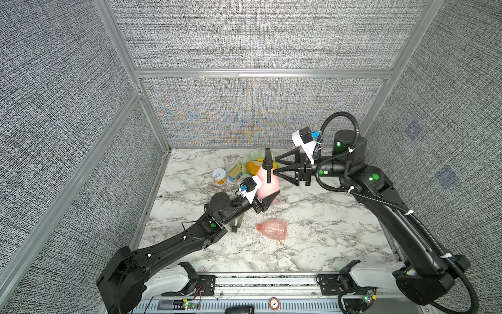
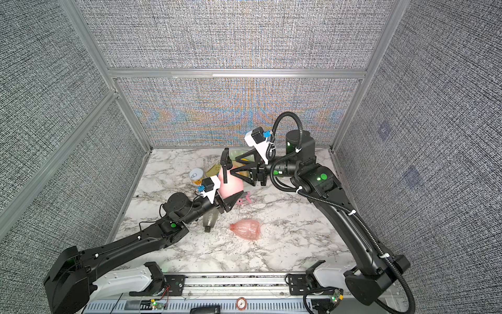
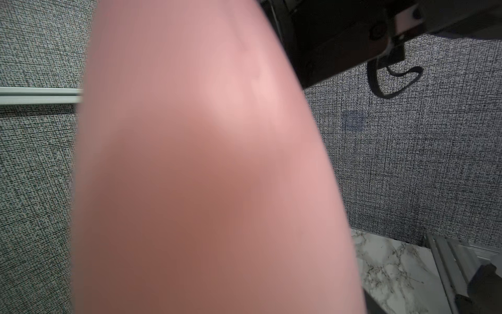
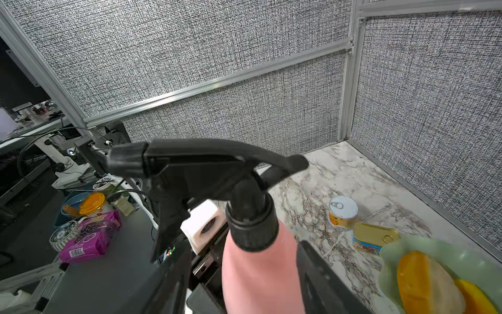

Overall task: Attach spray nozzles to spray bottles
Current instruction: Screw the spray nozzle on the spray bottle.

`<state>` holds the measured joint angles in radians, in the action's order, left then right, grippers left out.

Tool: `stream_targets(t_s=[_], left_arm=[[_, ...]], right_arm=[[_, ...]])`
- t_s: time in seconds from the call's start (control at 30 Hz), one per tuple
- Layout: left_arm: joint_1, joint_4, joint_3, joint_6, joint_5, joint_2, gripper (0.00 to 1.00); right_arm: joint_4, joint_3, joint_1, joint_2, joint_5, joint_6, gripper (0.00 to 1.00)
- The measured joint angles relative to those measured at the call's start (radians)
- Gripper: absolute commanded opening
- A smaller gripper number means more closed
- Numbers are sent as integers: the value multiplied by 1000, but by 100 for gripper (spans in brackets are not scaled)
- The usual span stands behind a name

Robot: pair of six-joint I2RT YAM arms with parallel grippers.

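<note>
The opaque pastel pink spray bottle (image 1: 267, 186) (image 2: 231, 186) stands upright above the table, and my left gripper (image 1: 267, 199) (image 2: 233, 198) is shut on its lower body. Its pink wall (image 3: 203, 176) fills the left wrist view. A black spray nozzle (image 1: 268, 163) (image 4: 206, 163) sits with its collar on the bottle's neck. My right gripper (image 1: 275, 165) (image 4: 239, 250) is open, a finger on each side of the bottle's shoulder just below the collar. A clear pink bottle (image 1: 273, 229) lies on its side. A smoky grey bottle (image 2: 210, 220) lies under my left arm. A grey-and-pink nozzle (image 2: 244, 199) lies behind the left gripper.
At the back of the marble table (image 1: 326, 217) stand a round can (image 1: 219, 176) (image 4: 342, 213), a flat gold tin (image 1: 235, 172) (image 4: 375, 236) and a green dish (image 4: 391, 252) of yellow and orange food. A thin pale tube (image 4: 335, 243) lies by the cans. Fabric walls close three sides.
</note>
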<state>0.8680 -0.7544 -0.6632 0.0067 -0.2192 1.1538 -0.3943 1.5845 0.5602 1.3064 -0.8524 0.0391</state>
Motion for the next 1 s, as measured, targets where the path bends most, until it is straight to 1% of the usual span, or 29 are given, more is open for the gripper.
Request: stream_targets(t_s=[0.17,0.27,0.33,0.43,0.57,0.7,0.83,1.0], left_arm=[[0,5,-1,-11,-19,2,71],[0,15,-1,-13,-21,2,71],[0,21,-2,-14,-26,2,71],[0,22,-2,-15,-27,0,71],[0,23,-2,-15,-27,-4,70],[0,28,-2,-28,-26,-4,70],[-1,31,-2,-37,-17,-5,70],[-1,39,-2,-35,-9,-13,70]], right_arm=[[12,13,24,24,6,-2,62],[24,10,28,29,16,2,58],[31,5,28,30,26,3,55],[47,-2,30,32,34,13,46],[67,-13,36,35,41,17,40],[97,-30,43,36,56,14,32],[144,-52,55,33,83,8,26],[193,-87,72,17,118,13,22]])
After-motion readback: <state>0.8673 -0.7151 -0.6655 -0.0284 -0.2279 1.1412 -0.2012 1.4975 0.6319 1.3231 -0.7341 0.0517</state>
